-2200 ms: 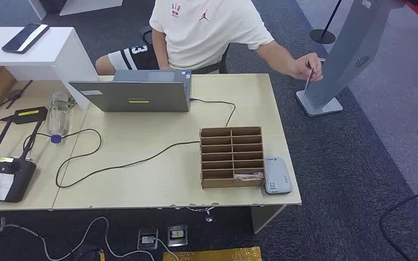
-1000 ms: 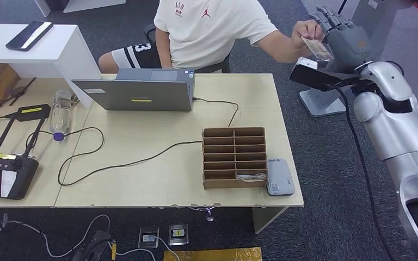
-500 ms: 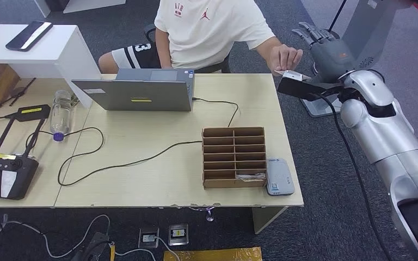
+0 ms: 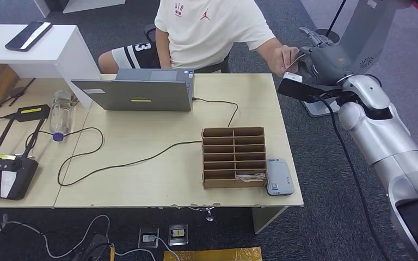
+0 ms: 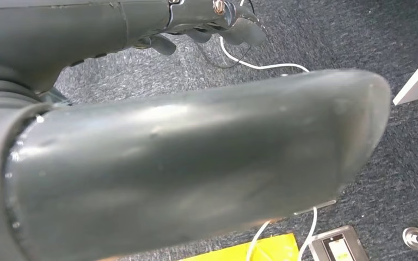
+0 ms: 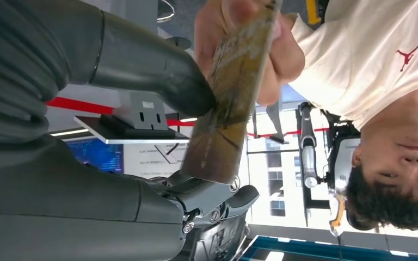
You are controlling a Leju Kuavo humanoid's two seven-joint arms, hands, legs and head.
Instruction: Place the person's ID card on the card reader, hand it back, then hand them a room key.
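A: While the person's hand [image 4: 284,56] holds out the ID card [image 4: 294,60], where does it lie from the right hand [image 4: 320,58] in the head view?

B: Just on the inner side of the fingers, touching them; the card reader [image 4: 278,176] sits well apart, near the table's [image 4: 141,179] front edge. Half a second back the fingers were spread above the card; now they curl toward it.

A: And the left wrist view?

B: The left hand [image 5: 207,27] hangs over the floor, fingers curled on nothing. The right is far nearer.

A: Right wrist view?

B: The ID card [image 6: 234,98] runs lengthwise between thumb [image 6: 158,70] and darker fingers [image 6: 217,201], which bracket it. The person's hand [image 6: 250,49] grips its far end. I judge the pinch closing; whether it clamps already, I cannot tell.
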